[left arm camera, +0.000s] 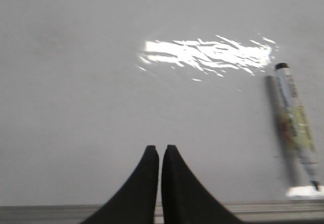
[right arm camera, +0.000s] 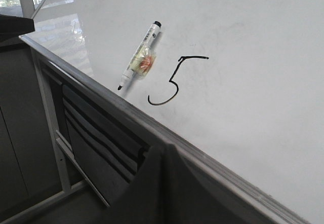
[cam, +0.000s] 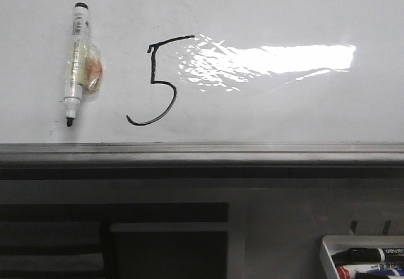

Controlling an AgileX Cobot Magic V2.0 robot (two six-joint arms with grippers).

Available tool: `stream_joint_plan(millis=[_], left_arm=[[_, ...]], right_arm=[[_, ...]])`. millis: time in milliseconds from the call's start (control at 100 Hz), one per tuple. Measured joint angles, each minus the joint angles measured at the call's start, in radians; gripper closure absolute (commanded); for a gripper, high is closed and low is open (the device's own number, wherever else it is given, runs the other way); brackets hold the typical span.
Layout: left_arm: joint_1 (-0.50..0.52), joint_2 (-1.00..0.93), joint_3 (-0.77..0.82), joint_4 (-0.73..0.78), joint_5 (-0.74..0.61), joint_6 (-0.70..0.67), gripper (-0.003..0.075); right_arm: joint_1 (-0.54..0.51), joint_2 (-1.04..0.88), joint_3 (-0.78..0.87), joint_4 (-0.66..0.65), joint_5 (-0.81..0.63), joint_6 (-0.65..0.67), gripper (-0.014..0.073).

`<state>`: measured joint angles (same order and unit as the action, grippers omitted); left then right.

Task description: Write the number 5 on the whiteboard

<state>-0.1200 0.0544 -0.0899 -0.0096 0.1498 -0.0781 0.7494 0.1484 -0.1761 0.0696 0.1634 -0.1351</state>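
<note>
The number 5 [cam: 158,80] is drawn in thin black line on the whiteboard [cam: 284,115], left of a bright glare patch. It also shows in the right wrist view [right arm camera: 174,79]. A white marker [cam: 77,64] with a black tip and a taped yellowish wad lies on the board left of the numeral, tip toward the ledge; it shows in both wrist views [left arm camera: 296,122] [right arm camera: 139,57]. My left gripper [left arm camera: 160,149] is shut and empty over bare board. My right gripper [right arm camera: 168,148] is shut and empty, back near the ledge. Neither gripper shows in the front view.
A grey metal ledge [cam: 202,153] runs along the board's lower edge. A small white tray [cam: 328,254] with several markers stands at the lower right. A dark frame with slats [cam: 113,241] lies below the ledge.
</note>
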Motion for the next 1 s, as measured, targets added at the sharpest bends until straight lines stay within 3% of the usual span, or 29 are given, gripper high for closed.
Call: stream_joint_plan(millis=[210, 480, 999], left_arm=[[0.117, -0.061, 0.072, -0.040, 0.029, 0.136, 0.0741], [0.121, -0.061, 0.095, -0.044, 0.173, 0.144, 0.0741], [0.121, -0.061, 0.095, -0.044, 0.179, 0.144, 0.0741]], right_arm=[[0.000, 0.000, 0.000, 0.000, 0.000, 0.000, 0.0655], [0.000, 0.000, 0.000, 0.000, 0.000, 0.000, 0.0655], [0.000, 0.000, 0.000, 0.000, 0.000, 0.000, 0.0655]])
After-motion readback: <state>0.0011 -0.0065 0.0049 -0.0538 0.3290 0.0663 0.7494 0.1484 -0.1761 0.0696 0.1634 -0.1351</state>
